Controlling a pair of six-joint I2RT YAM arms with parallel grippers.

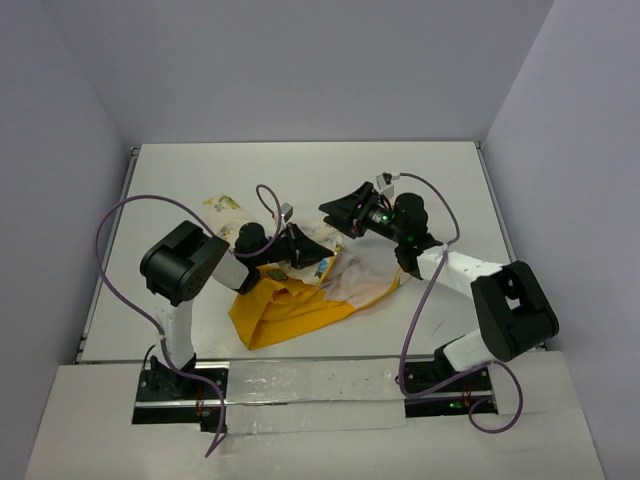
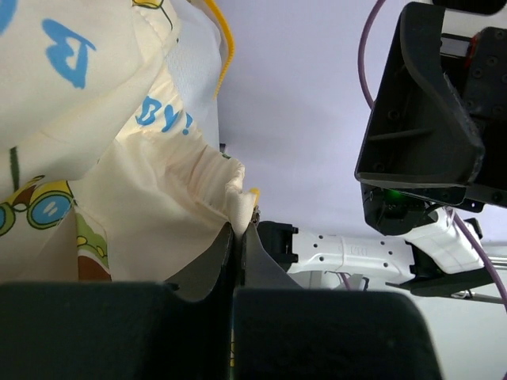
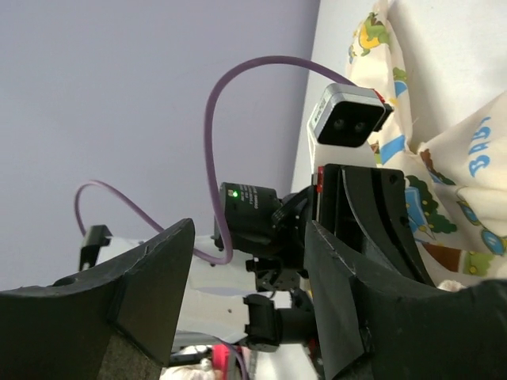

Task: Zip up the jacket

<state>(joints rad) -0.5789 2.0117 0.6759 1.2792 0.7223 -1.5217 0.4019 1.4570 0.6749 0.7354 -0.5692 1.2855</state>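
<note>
The jacket [image 1: 300,300] lies crumpled mid-table, its yellow-orange lining towards the front and a plain greyish-white panel [image 1: 362,275] to the right. My left gripper [image 1: 318,255] is shut on a gathered fold of the cream fabric. In the left wrist view, that fold [image 2: 226,186] rises out of the closed jaws of the left gripper [image 2: 238,231]. My right gripper [image 1: 330,212] hovers just behind the left one, above the jacket. In the right wrist view the right gripper [image 3: 249,245] is open, with nothing between its fingers [image 3: 154,273]. The jacket [image 3: 444,158] lies below them.
The white table [image 1: 300,170] is walled in at the back and sides. A cream sleeve [image 1: 225,212] trails left behind the left arm. Purple cables [image 1: 120,225] loop off both arms. The left wrist's camera [image 3: 348,119] sits close in front of the right gripper.
</note>
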